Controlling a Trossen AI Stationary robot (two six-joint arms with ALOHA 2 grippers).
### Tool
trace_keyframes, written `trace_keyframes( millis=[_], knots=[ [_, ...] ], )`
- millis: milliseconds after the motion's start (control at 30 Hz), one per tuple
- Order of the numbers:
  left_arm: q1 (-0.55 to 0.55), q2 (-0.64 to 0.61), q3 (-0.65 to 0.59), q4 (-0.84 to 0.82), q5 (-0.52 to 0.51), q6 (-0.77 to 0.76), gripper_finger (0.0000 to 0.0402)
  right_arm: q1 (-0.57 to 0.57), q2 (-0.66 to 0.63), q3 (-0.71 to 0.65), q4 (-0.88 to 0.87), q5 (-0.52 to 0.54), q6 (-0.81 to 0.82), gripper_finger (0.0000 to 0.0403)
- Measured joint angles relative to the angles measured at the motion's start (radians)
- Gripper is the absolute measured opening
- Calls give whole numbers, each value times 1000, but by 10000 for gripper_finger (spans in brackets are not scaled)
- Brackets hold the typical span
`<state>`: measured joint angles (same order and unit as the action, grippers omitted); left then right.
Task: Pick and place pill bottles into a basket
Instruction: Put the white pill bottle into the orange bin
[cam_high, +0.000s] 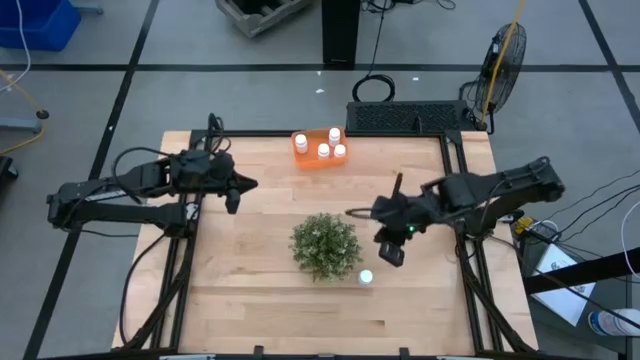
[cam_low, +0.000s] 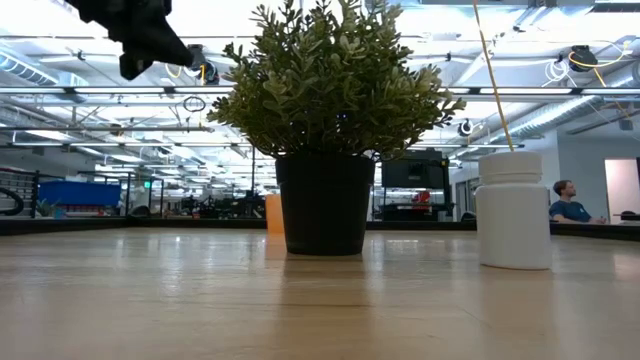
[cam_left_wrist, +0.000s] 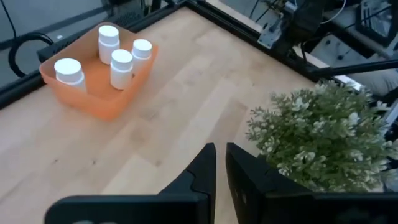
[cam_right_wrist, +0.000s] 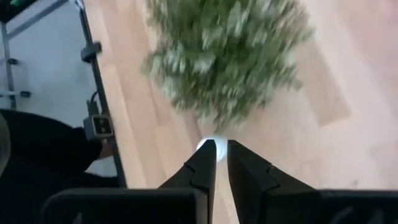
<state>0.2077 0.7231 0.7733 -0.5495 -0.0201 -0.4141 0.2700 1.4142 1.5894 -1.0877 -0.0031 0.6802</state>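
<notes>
Apparently four pill bottles (cam_high: 325, 146) already stand in the orange basket (cam_high: 303, 161), so the empty, nearly closed right gripper (cam_high: 352, 212), hovering beside the plant (cam_high: 325, 246), must open and descend on the last bottle (cam_high: 366, 277).

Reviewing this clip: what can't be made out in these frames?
- Low view: the basket is almost wholly hidden behind the plant.
- Right wrist view: the last pill bottle shows only as a white sliver behind the right end effector; the plant is blurred.
- High view: bottle labels are too small.
</notes>
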Motion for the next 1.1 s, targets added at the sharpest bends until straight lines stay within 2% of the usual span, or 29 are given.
trace_keyframes(
  millis=[167,300,500,833,967,1100],
  knots=[
    [0,13,-6,5,-8,35,42,30,2,-164,31,-46,115,33],
    [0,18,-6,3,-32,38,42,28,-3,-294,107,-162,154,46],
    [0,19,-6,2,-33,-13,42,38,-1,-436,354,-305,258,117],
    [0,22,-6,2,-33,-11,42,82,-1,-610,592,-304,312,275],
    [0,23,-6,1,-33,-13,42,78,-1,-716,747,-287,392,299],
    [0,23,-6,1,-32,-13,42,77,0,-796,913,-284,460,299]
  ],
)
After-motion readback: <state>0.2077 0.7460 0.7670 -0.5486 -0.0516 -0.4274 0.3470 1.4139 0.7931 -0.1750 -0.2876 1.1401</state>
